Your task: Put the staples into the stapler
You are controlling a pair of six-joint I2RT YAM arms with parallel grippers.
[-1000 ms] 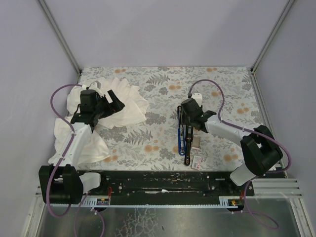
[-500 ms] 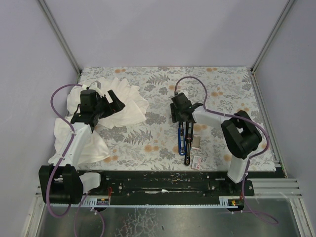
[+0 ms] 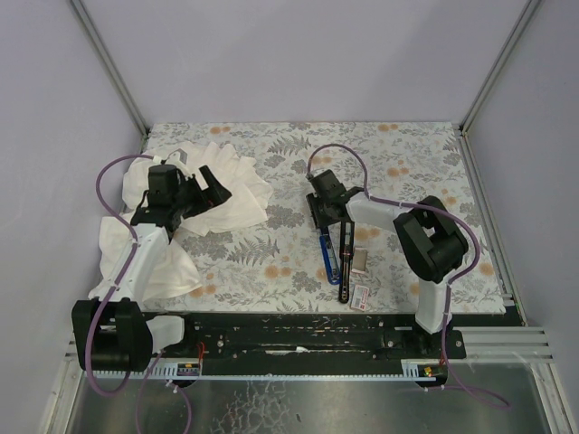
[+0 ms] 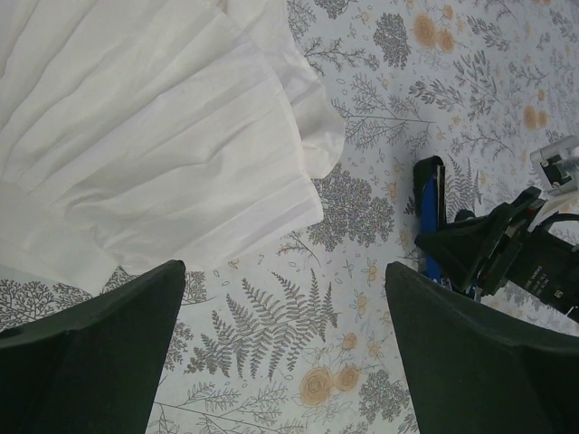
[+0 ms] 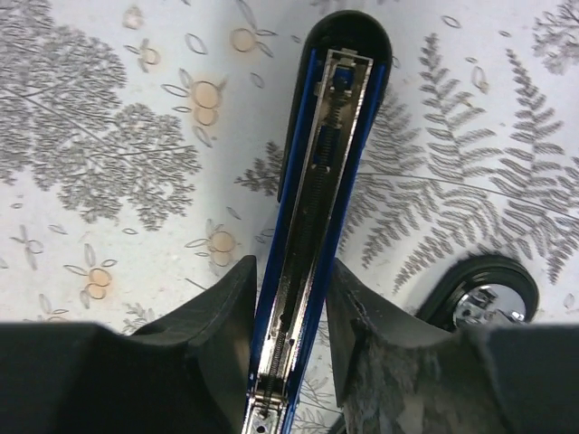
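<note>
Nearest the arm bases lies the small staple box (image 3: 360, 296), white with a red label, flat on the flowered table (image 3: 416, 163). It is probably light card that would slide or crush under a hard pinch. Just beyond it the short grey strip of staples (image 3: 359, 259) lies loose on the table, beside the stapler but not in it. The strip is likely the delicate piece: thin, low to the surface and apt to snap into shorter lengths. It looks best taken gently across its two long sides, near the middle.

The stapler (image 5: 317, 208) lies hinged open right next to the strip, its metal channel facing up and showing a spring, with no staples inside. It is stiff and light, with smooth blue sides that could slip, and the hinge may let either half swing. The right gripper (image 5: 291, 280) straddles the blue arm partway along. Its fingers are closed in against both sides with no gap showing, a sound place to steady it while leaving the channel clear.

Farther off to the left, the left gripper (image 4: 282, 271) hangs with its fingers spread wide and nothing between them, above the edge of a white cloth (image 4: 154, 136).
</note>
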